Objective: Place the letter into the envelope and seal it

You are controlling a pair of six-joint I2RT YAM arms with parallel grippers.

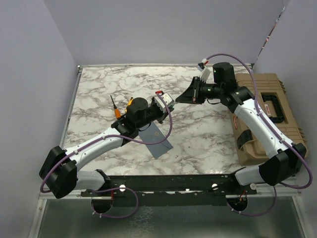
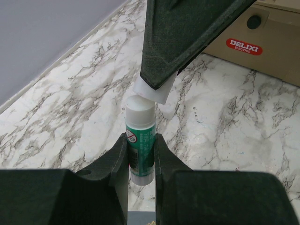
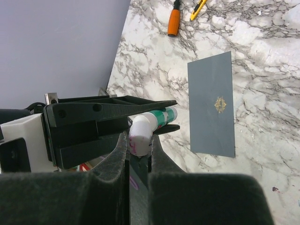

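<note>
Left wrist view: a green-and-white plastic glue stick (image 2: 139, 123) was clamped in the left gripper (image 2: 140, 147), its white cap (image 2: 151, 93) pinched just above it by the right gripper (image 2: 157, 80). In the right wrist view, the slate grey-blue paper envelope (image 3: 211, 103) was laid flat on the white marble-patterned table (image 3: 267, 56), with an orange-handled tool (image 3: 174, 21) farther off.

Count of items:
- envelope (image 3: 212, 105), grey-blue: 1
- glue stick (image 2: 139, 143), green label: 1
- cap (image 3: 139, 134), white: 1
- screwdriver (image 3: 174, 22), orange handle: 1
- yellow tool (image 3: 198, 7): 1
- case (image 1: 262, 99), tan: 1
- robot arms: 2, namely left arm (image 1: 96, 145) and right arm (image 1: 260, 126)
</note>
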